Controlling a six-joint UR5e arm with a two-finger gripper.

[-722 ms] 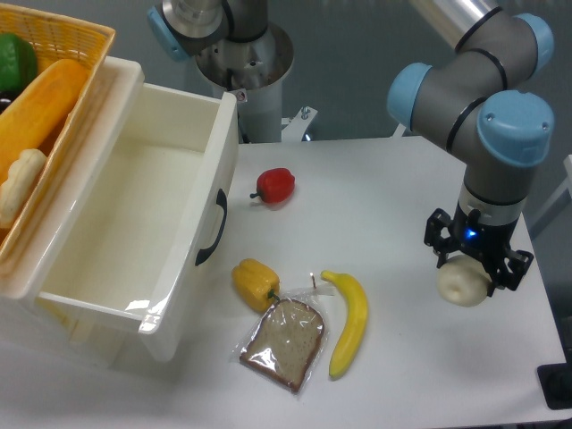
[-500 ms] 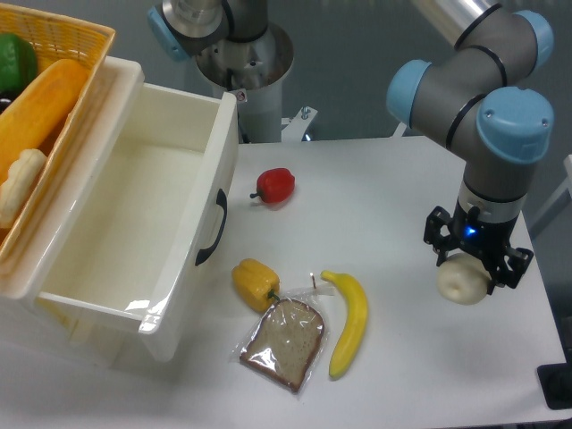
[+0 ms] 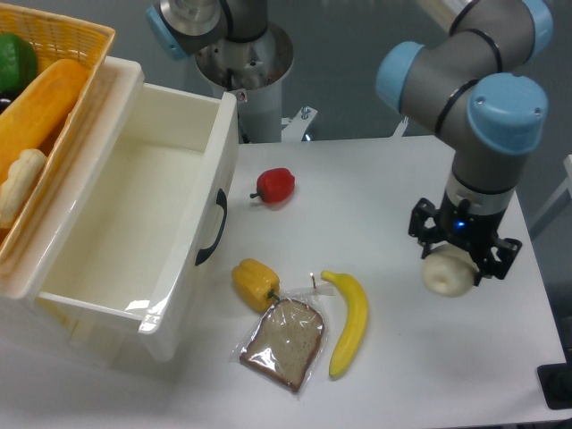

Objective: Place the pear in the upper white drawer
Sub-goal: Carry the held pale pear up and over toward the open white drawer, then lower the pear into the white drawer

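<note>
The pear (image 3: 447,274), pale cream and roundish, hangs at the right side of the table between my gripper's fingers. My gripper (image 3: 454,261) is shut on the pear, pointing straight down, its black fingers on either side of the fruit. The upper white drawer (image 3: 125,223) stands pulled open at the left, deep and empty inside, with its dark curved handle (image 3: 213,228) facing the table's middle. A wide stretch of table separates the gripper from the drawer.
A red pepper (image 3: 276,185) lies near the drawer's front. A yellow bell pepper (image 3: 255,281), bagged bread slice (image 3: 284,344) and banana (image 3: 349,322) lie in the middle front. A yellow wicker basket (image 3: 54,54) with foods sits above the drawer at far left.
The gripper has moved a little to the left and up with the pear held in it. The other objects have stayed put.
</note>
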